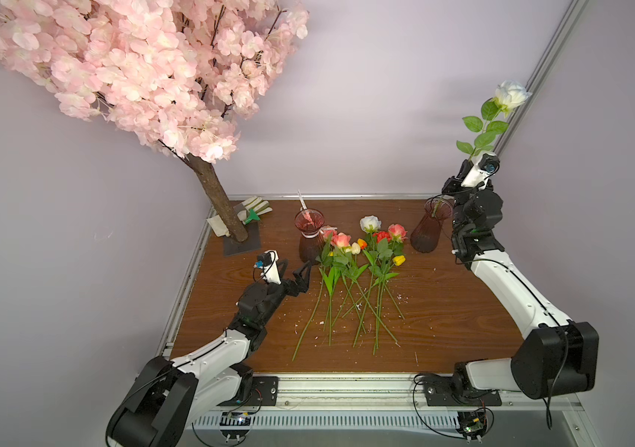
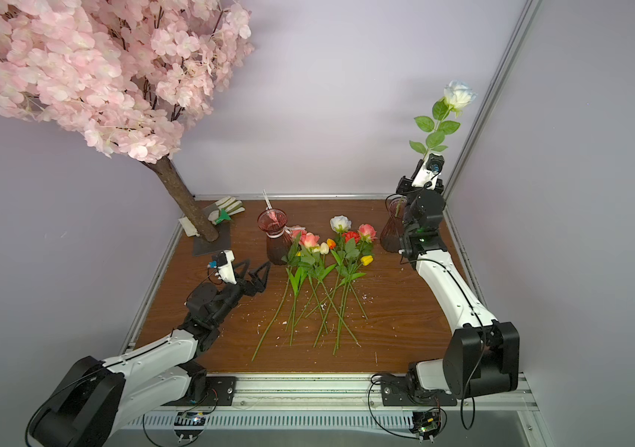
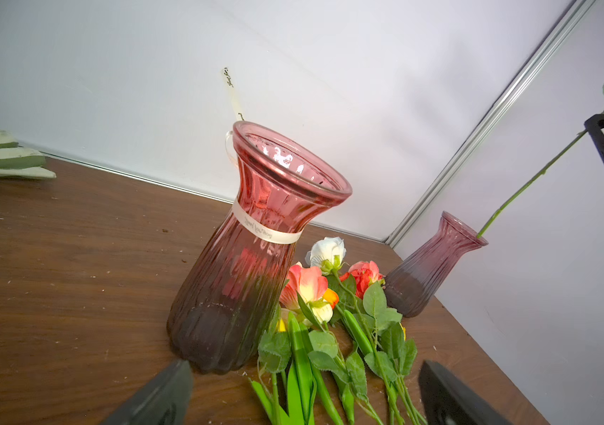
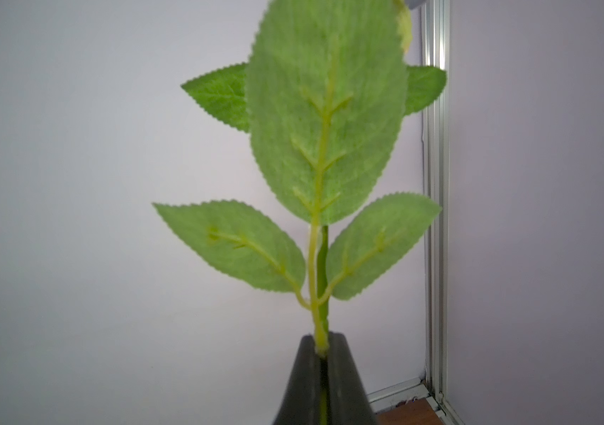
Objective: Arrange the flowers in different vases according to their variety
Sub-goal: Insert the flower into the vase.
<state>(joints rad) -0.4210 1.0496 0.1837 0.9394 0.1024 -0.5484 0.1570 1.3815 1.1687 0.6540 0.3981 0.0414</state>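
Several flowers (image 1: 358, 263) lie in a heap mid-table, heads toward the back: coral, red and white roses and small yellow, orange and cream tulips (image 3: 315, 290). The ribboned vase (image 1: 310, 236) (image 3: 249, 257) stands by their left side. My left gripper (image 1: 296, 271) (image 3: 304, 368) hovers open beside that vase, left of the stems. A plain vase (image 1: 430, 232) (image 3: 429, 265) stands back right. My right gripper (image 1: 466, 170) (image 4: 321, 340) is shut on the stem of a white rose (image 1: 511, 95) held upright; its stem end dips into the plain vase's mouth.
A pink blossom tree with a brown trunk (image 1: 219, 201) stands on a dark plate (image 1: 242, 244) at the back left. Work gloves (image 1: 255, 209) lie behind it. Walls close the back and the right side, with an aluminium post (image 1: 540, 73) in the corner.
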